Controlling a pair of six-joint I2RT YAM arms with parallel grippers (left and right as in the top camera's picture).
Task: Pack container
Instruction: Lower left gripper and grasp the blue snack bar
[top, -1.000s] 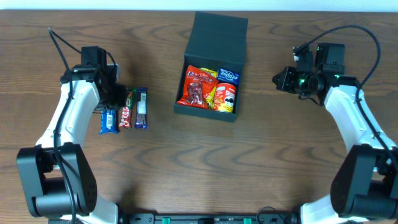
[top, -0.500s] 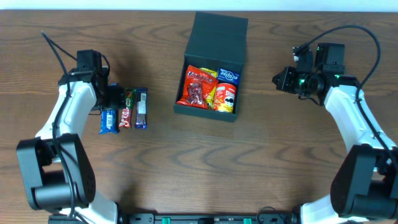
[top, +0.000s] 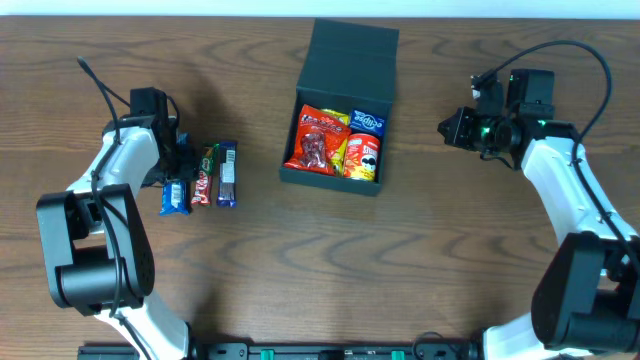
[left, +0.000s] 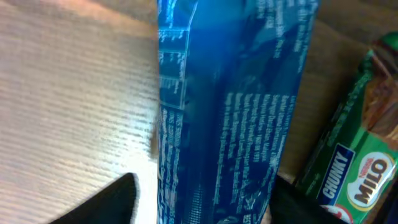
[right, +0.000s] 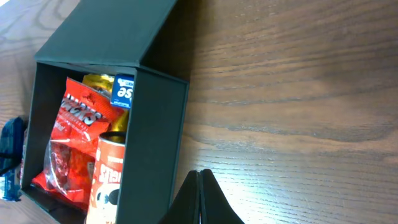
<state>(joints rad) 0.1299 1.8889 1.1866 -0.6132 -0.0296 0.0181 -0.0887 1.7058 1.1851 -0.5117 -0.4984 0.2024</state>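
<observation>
The container (top: 352, 55) is a dark box standing open at the table's middle, lid flapped back. Inside lie a red snack bag (top: 318, 140), an orange can (top: 362, 155) and a small blue packet (top: 367, 122). My left gripper (top: 178, 165) is down over the middle of a blue packet (left: 230, 124), the leftmost of the bars beside the box. Its jaws straddle the packet, with a gap still showing at the left finger (left: 115, 202). My right gripper (right: 200, 180) hovers shut and empty to the right of the container (right: 149, 124).
Next to the blue packet (top: 175, 195) lie a green-and-red Milo bar (left: 367, 162) and a dark blue bar (top: 227, 173), in a row left of the box. Bare wood shows along the front.
My left gripper came down over the middle of the blue packet, its jaws now on either side of it. The right arm has not moved.
</observation>
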